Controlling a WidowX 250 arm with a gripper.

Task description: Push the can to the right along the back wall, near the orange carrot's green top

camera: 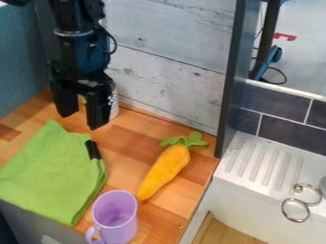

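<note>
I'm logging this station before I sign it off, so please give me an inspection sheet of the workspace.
Surface: counter of wood blocks.
Job's things: tin can, partly hidden behind the gripper; green cloth, reaching the front edge; toy carrot, lying with its tip near the cup; cup upright near the cloth.
Clutter: small black item at the cloth's right edge.
Gripper: above the counter, fingers apart, nothing seen held.
Cables: one looped beside the arm; another behind the tiles.
Surroundings: pale plank wall; white sink unit at right, with metal rings.
</note>
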